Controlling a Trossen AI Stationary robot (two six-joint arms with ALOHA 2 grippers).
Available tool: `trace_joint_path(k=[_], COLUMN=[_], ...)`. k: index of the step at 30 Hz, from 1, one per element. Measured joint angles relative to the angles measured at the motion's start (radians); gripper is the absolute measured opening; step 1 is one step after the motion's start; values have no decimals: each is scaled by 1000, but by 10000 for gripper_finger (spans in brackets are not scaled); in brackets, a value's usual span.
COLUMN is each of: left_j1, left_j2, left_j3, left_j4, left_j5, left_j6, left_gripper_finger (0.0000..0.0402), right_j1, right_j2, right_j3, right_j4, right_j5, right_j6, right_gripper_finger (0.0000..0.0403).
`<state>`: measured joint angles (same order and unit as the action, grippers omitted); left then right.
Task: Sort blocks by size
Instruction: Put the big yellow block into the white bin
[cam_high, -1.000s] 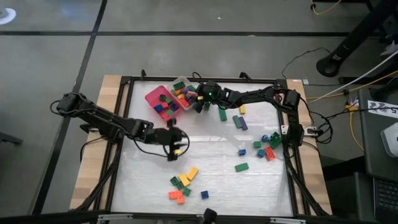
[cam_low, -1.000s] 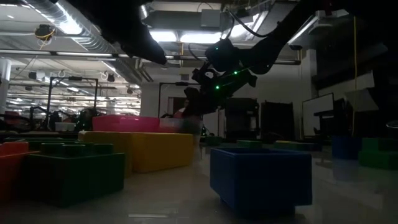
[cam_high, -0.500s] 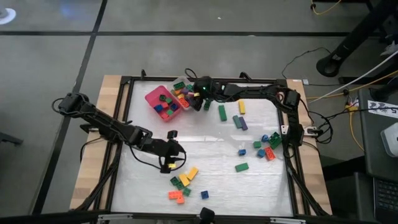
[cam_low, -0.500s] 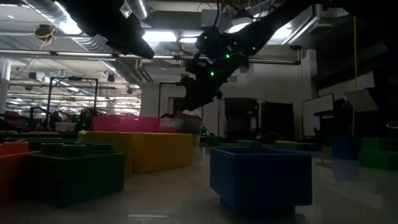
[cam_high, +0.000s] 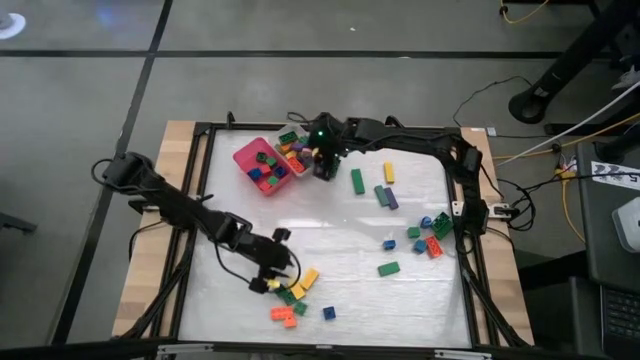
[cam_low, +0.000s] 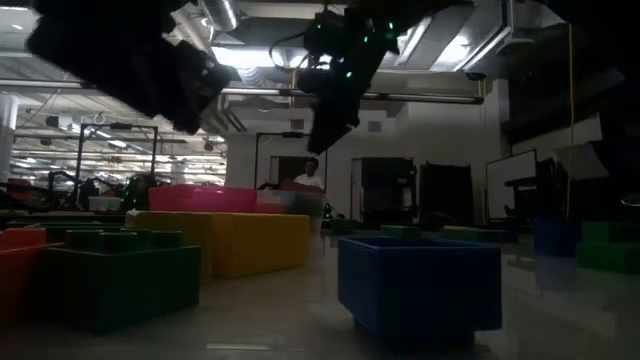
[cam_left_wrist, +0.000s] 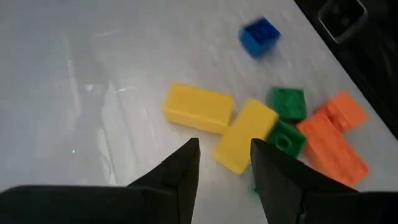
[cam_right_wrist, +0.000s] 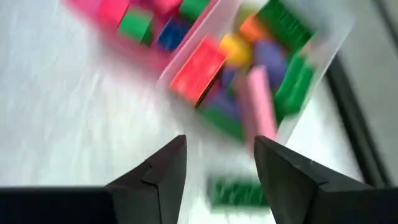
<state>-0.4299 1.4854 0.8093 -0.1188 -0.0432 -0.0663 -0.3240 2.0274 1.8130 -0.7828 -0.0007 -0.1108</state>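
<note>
Blocks (cam_high: 295, 288) are lying in several loose groups on the white table (cam_high: 330, 250): a near cluster by the left gripper (cam_high: 268, 283), a scatter toward the right side, and sorted pieces inside the pink tray (cam_high: 243, 155) and the clear tray (cam_right_wrist: 323, 37).

Handling judgement: each block is appearing light, rigid and smooth-sided, so it is likely sliding on the table if nudged. Gripping across the two long flat sides, at mid-length, is looking the most secure; studs offer poor contact.

The left gripper is hovering just beside the near cluster, with its jaws standing apart and nothing between them. In the left wrist view, a yellow block (cam_left_wrist: 245, 135) is lying directly ahead of the gap, touching a second yellow block (cam_left_wrist: 198, 108) and a green block (cam_left_wrist: 284, 140), with orange blocks (cam_left_wrist: 333, 140) beyond.

The right gripper (cam_high: 322, 166) is hanging by the clear tray, jaws apart and empty, with a green block (cam_right_wrist: 238, 191) lying on the table ahead of the gap.
</note>
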Motion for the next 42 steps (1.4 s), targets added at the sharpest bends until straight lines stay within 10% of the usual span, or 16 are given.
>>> trace_joint_path(k=[15, 42], left_j1=[-22, -26], left_j2=[107, 227], left_j3=[0, 0], left_j4=[147, 193], left_j5=[23, 108], left_j6=[180, 382], left_gripper_finger=[131, 131], right_j1=[97, 232], right_j2=[-33, -106], right_j3=[90, 90], right_j4=[-591, -788], right_j5=[-1, -1], right_j6=[-7, -28], right_gripper_finger=[189, 189])
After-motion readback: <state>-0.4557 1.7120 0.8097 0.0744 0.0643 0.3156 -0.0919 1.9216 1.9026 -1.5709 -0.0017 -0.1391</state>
